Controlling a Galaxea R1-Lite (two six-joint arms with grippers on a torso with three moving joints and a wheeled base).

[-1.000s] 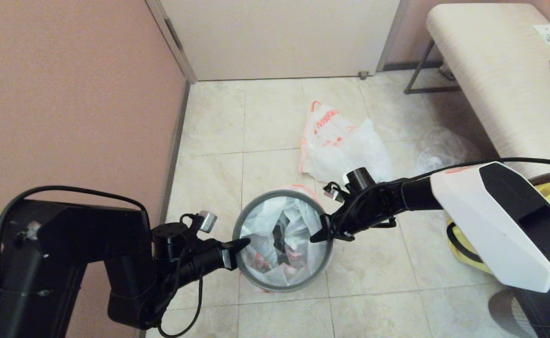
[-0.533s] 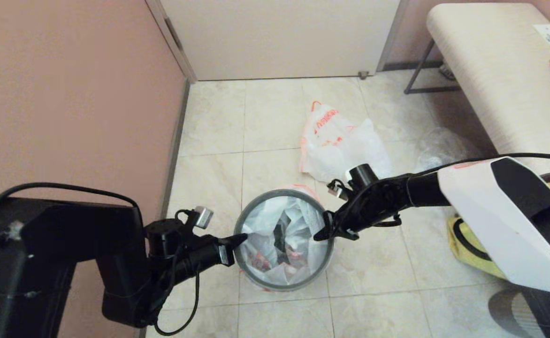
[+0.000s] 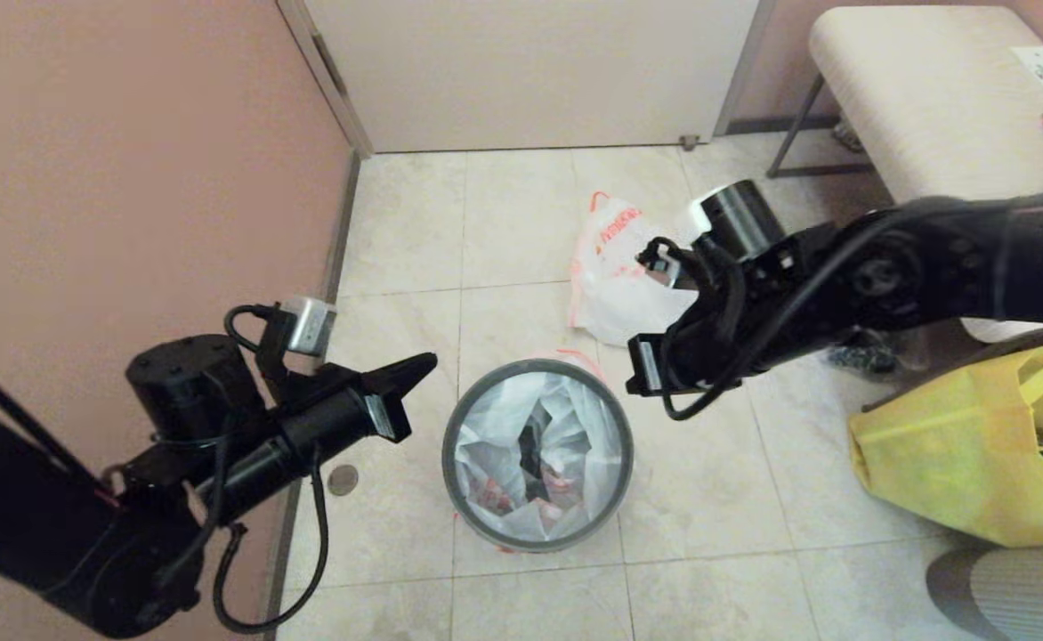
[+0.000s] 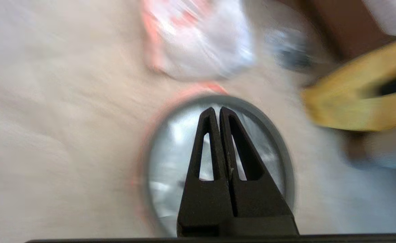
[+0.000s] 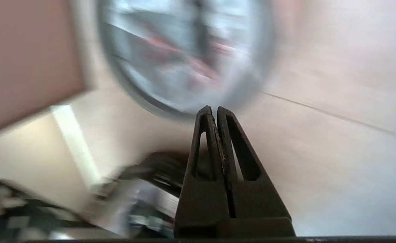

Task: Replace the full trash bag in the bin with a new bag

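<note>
The bin (image 3: 621, 463) stands on the floor tiles, its grey hoop pressed over the new bag (image 3: 495, 436), which lines the inside with crumpled white plastic and red print. Behind it on the floor lies a flat, empty white bag (image 3: 615, 298) with orange lettering. My left gripper (image 3: 428, 363) hangs shut and empty left of the bin, above the floor. My right gripper (image 3: 634, 385) is shut and empty, raised above the rim's far right side. The left wrist view looks down on the hoop (image 4: 279, 145) past the left gripper (image 4: 215, 109). The right wrist view shows the right gripper (image 5: 211, 108) near the bin (image 5: 133, 87).
A pink wall (image 3: 130, 178) runs along the left and a door (image 3: 530, 71) closes the back. A padded bench (image 3: 922, 107) stands at the back right, a yellow tote (image 3: 958, 445) lies on the right, and a clear bag of black bits (image 3: 851, 358) lies under my right arm.
Both grippers have left the bin's rim: the left pulled back to the left and up, the right rose and moved away to the back right, uncovering the yellow tote. The bin stayed put.
</note>
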